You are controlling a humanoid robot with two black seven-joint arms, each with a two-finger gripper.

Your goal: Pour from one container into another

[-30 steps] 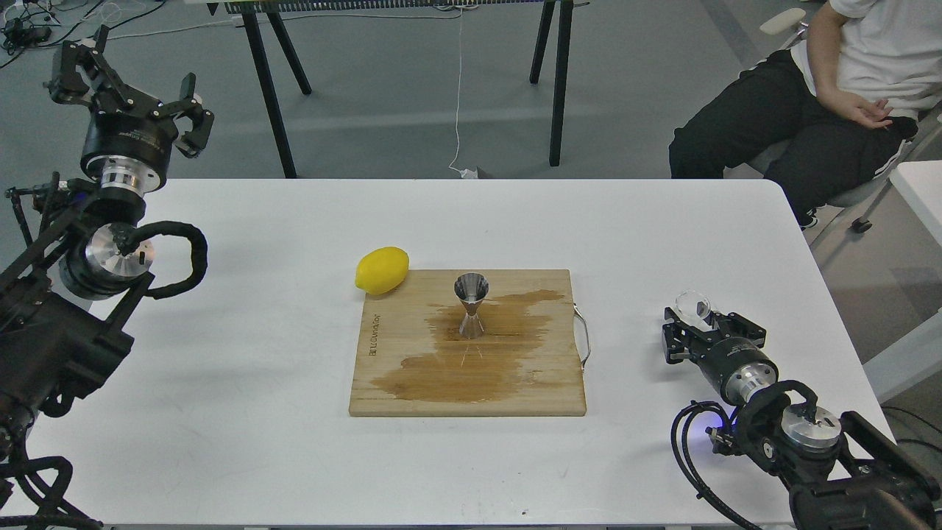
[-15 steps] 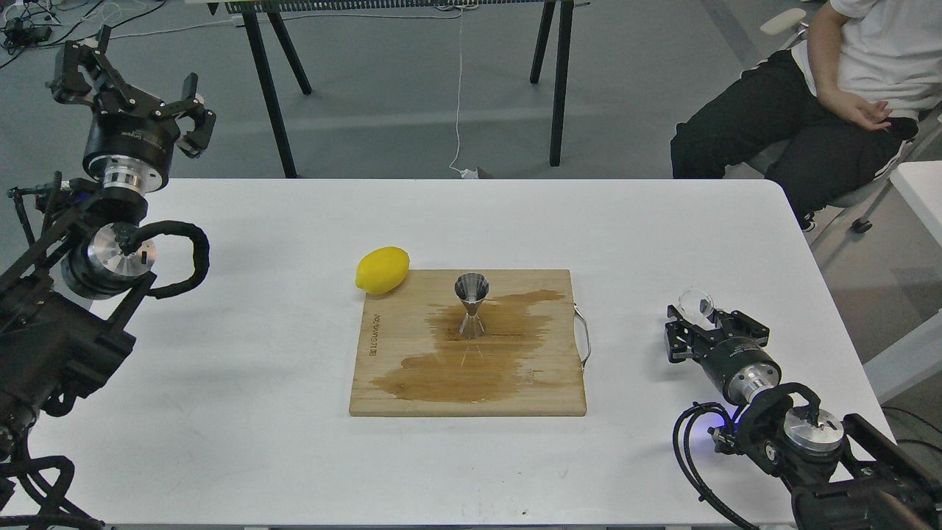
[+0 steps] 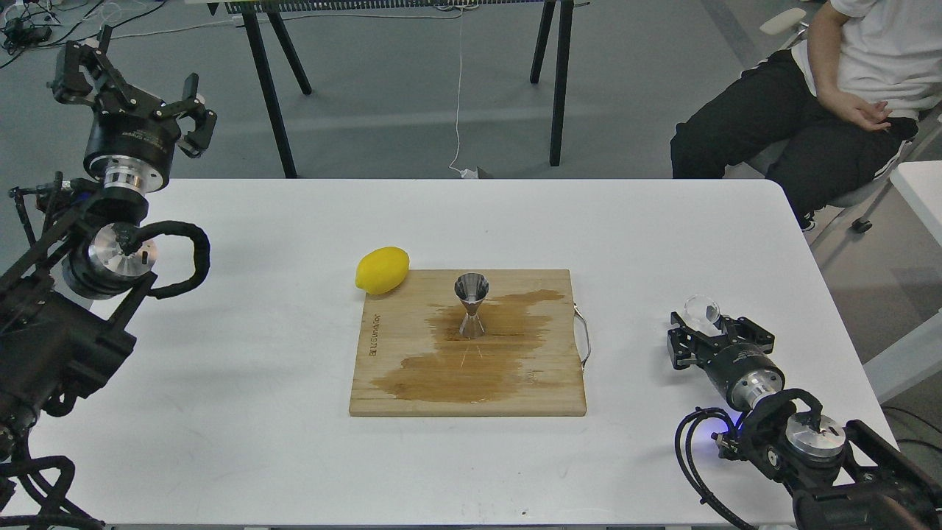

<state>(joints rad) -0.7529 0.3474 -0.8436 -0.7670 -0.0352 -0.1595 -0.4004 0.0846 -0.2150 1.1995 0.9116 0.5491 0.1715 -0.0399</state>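
The steel jigger [image 3: 471,305] stands upright in the middle of the wooden cutting board [image 3: 383,383], surrounded by a wet brown stain. The clear glass cup [image 3: 700,309] is low over the white table, right of the board. My right gripper [image 3: 704,325] is shut on it from the near side; only the cup's top shows past the fingers. My left gripper [image 3: 132,88] is open, raised high at the far left, away from both containers.
A yellow lemon [image 3: 382,269] lies at the board's far left corner. A metal handle [image 3: 583,338] sticks out of the board's right edge. A seated person [image 3: 824,110] is beyond the table's far right corner.
My right gripper has drawn slightly right and toward the near edge, taking the glass cup with it. The left arm has barely shifted. Jigger and lemon have stayed put.
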